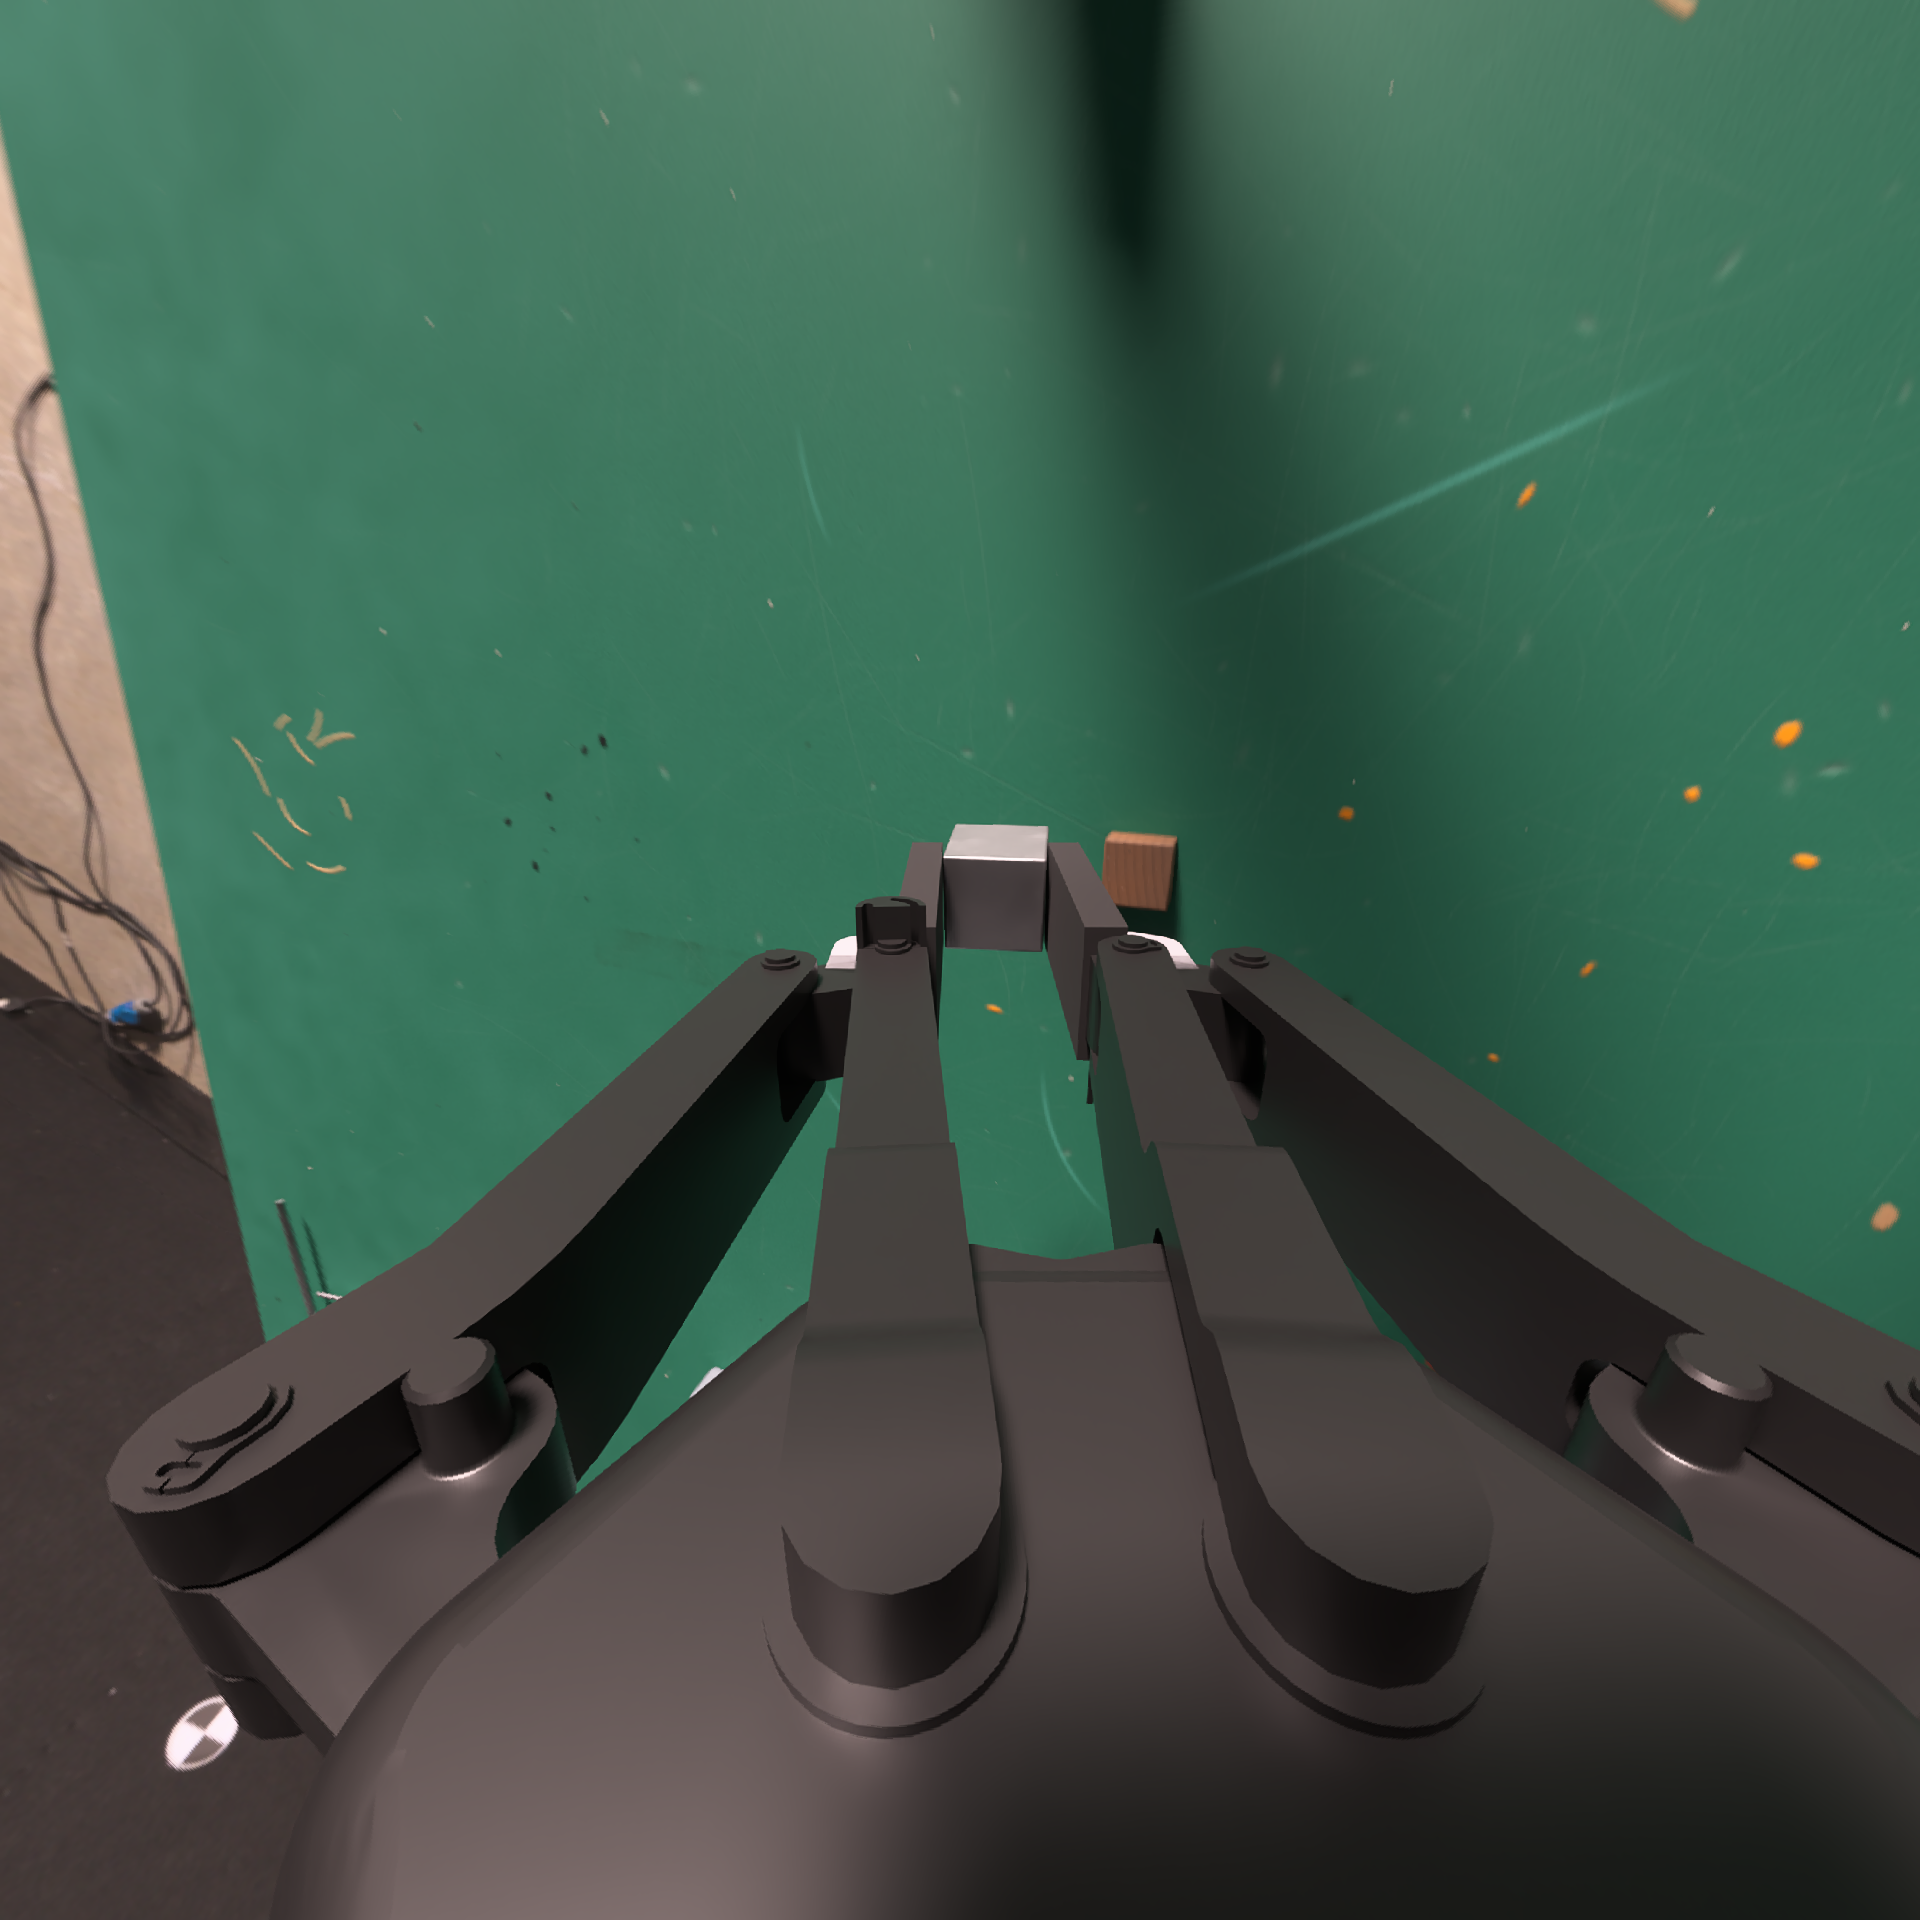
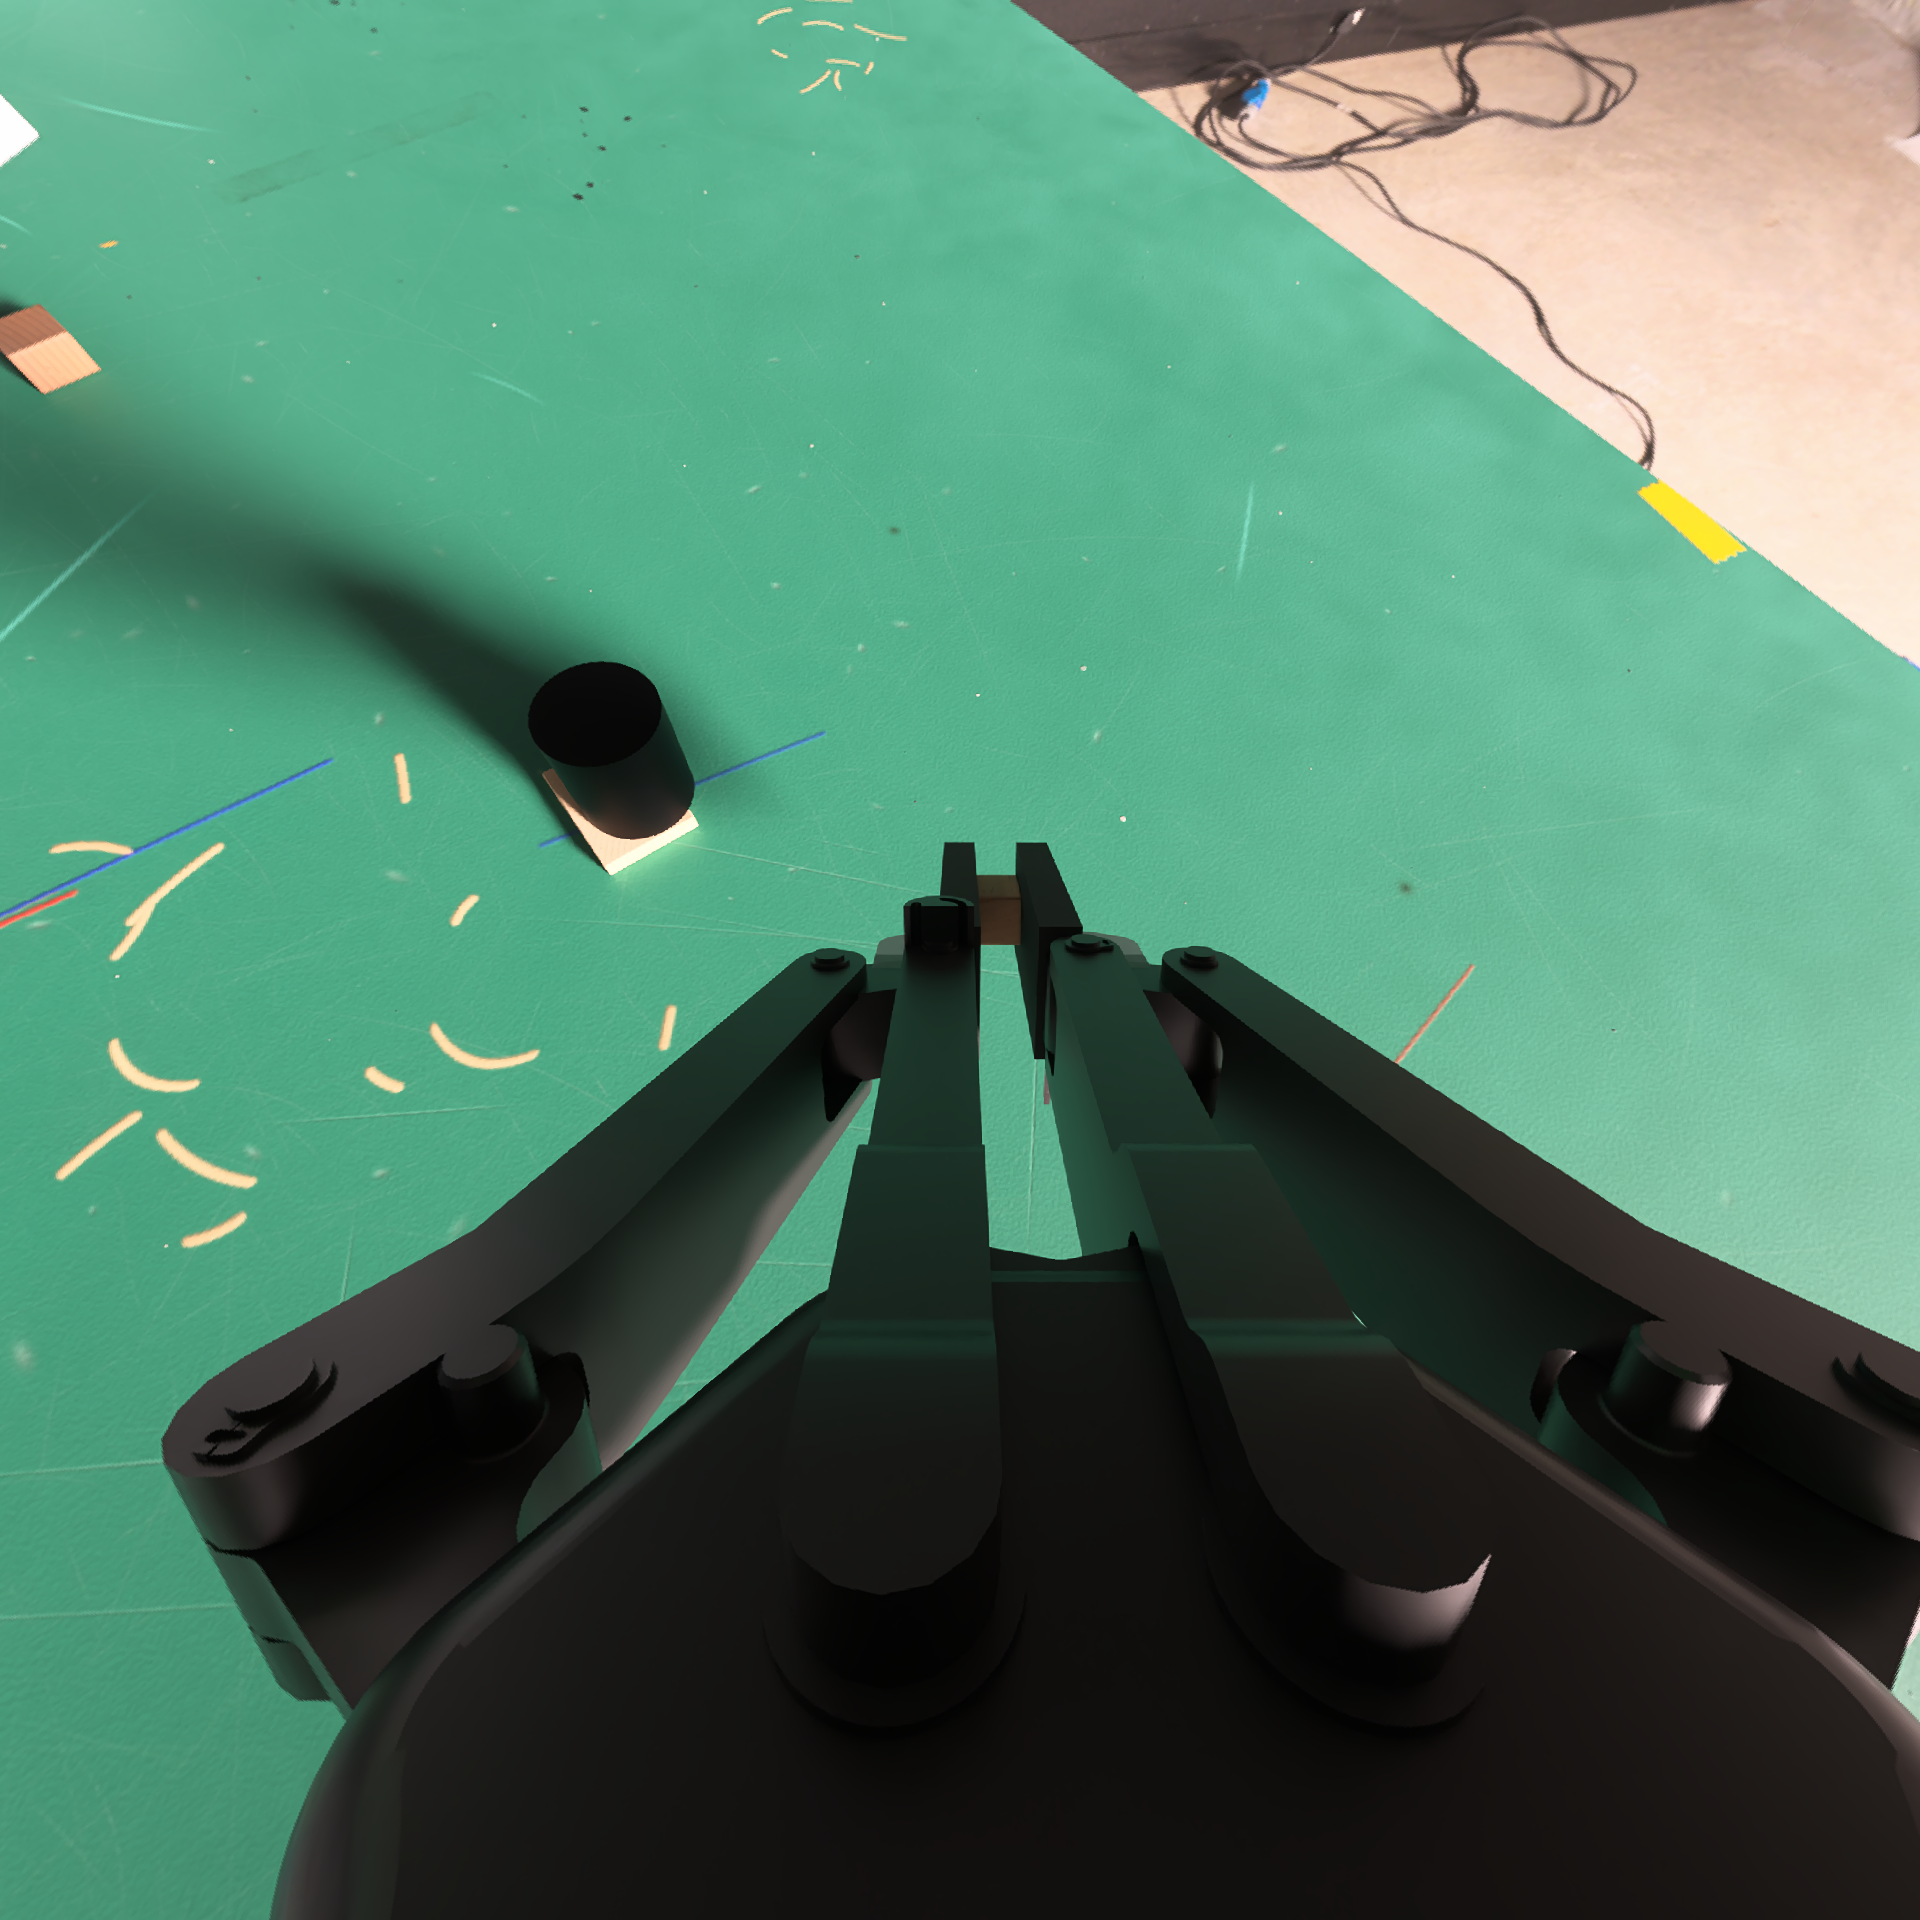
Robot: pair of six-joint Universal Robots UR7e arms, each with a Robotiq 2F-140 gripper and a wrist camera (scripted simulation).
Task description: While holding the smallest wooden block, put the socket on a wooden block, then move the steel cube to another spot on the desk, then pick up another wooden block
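Note:
In the left wrist view my left gripper (image 1: 995, 888) is shut on the steel cube (image 1: 994, 883), a small grey metal cube between the finger pads, over the green desk (image 1: 623, 468). A wooden block (image 1: 1140, 869) lies on the desk just right of the fingertips. In the right wrist view my right gripper (image 2: 1000, 896) is shut on the smallest wooden block (image 2: 1000, 906), held above the desk. The black cylindrical socket (image 2: 611, 750) stands on a pale flat wooden block (image 2: 636, 840) to the left of the fingers. Another wooden block (image 2: 44, 351) lies at the far left edge.
The desk's edge runs along the left in the left wrist view, with black cables (image 1: 73, 779) on the floor beyond. In the right wrist view the edge runs diagonally at upper right, with yellow tape (image 2: 1690, 523) on it and cables (image 2: 1455, 125) on the floor. A white object (image 2: 12, 127) shows at far left.

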